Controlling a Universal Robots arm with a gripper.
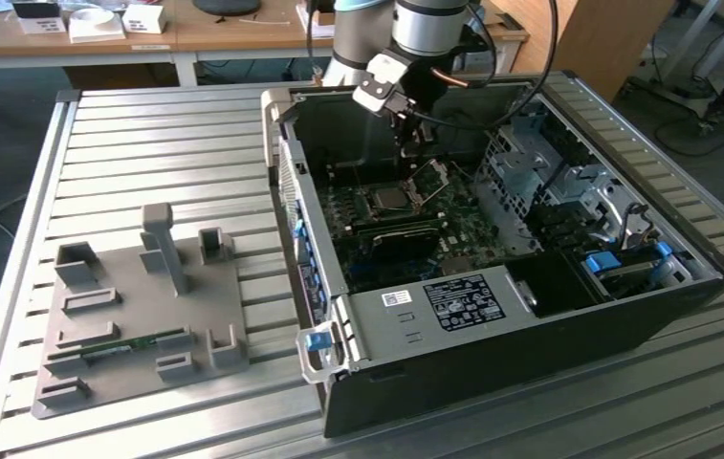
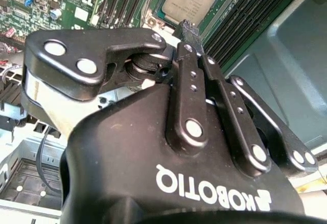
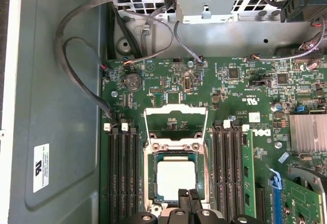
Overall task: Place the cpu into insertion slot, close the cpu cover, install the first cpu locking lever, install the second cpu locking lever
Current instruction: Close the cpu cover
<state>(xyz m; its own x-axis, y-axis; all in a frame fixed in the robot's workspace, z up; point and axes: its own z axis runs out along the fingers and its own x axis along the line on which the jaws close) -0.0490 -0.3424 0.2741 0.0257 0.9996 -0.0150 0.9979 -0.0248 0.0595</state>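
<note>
slatted metal table (image 1: 144,134) | on it: open computer case (image 1: 464,368) | grey fixture plate (image 1: 125,335), set apart

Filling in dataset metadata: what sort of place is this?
Likely a robotics lab or test workshop. A robot arm reaches into an open computer case on a slatted metal table. A grey fixture plate lies beside the case, and wooden desks stand behind.

silver-grey cpu (image 3: 176,178), green mobo (image 3: 204,83), silver cpu cover (image 3: 176,111), black gripper (image 3: 187,196).
</note>
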